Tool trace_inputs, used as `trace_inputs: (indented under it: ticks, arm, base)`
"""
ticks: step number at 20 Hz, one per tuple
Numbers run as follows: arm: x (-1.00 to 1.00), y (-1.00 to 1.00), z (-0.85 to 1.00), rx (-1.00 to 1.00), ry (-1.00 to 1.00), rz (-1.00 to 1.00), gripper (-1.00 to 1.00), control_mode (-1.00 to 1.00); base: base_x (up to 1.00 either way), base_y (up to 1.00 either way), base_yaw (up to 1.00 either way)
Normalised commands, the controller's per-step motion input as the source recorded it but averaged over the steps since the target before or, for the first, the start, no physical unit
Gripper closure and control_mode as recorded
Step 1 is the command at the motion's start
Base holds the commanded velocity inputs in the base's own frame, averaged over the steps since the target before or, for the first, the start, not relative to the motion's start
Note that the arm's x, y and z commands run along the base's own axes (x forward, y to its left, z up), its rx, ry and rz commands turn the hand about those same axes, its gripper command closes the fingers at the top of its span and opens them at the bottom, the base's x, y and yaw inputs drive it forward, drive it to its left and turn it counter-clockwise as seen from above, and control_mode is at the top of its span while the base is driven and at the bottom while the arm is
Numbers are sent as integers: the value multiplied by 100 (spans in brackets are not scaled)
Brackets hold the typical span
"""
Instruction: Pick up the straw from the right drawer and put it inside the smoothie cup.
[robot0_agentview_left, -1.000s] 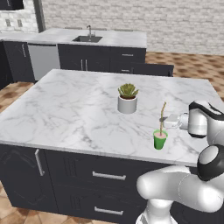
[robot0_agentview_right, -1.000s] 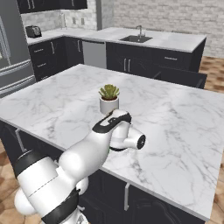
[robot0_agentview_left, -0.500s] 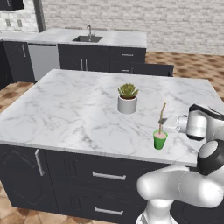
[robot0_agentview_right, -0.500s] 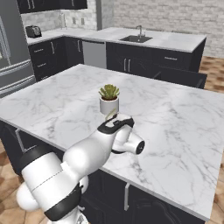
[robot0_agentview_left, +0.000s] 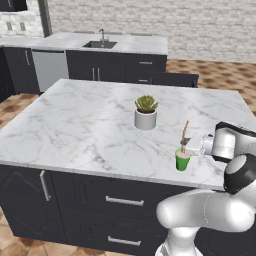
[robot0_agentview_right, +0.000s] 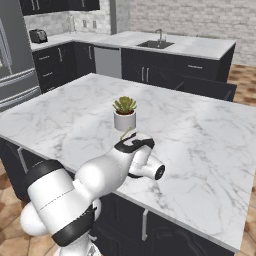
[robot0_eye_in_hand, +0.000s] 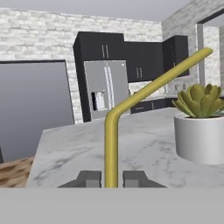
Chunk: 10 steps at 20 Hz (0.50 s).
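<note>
The gripper is open around the straw near its lower end, which rises between the fingers, then bends away. It looks light, thin and stiff, so a low grip lets it swing. In the left base view the forearm reaches level over the surface, letting go of the straw at the cup, its bottom apparently inside. Beyond stands the plant.

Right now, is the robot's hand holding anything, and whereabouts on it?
No: the jaws are open around the thin tan-yellow straw, at its straight lower section below the bend, just above the small green smoothie cup.
</note>
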Motion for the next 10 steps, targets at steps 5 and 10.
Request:
trace_inputs:
  ticks: [5,10]
  arm:
    - [-1,0,0,0,0,0,-100,-100]
    - [-4,0,9,0,-9,0,-100,-100]
  base:
    - [0,0,0]
    - [0,0,0]
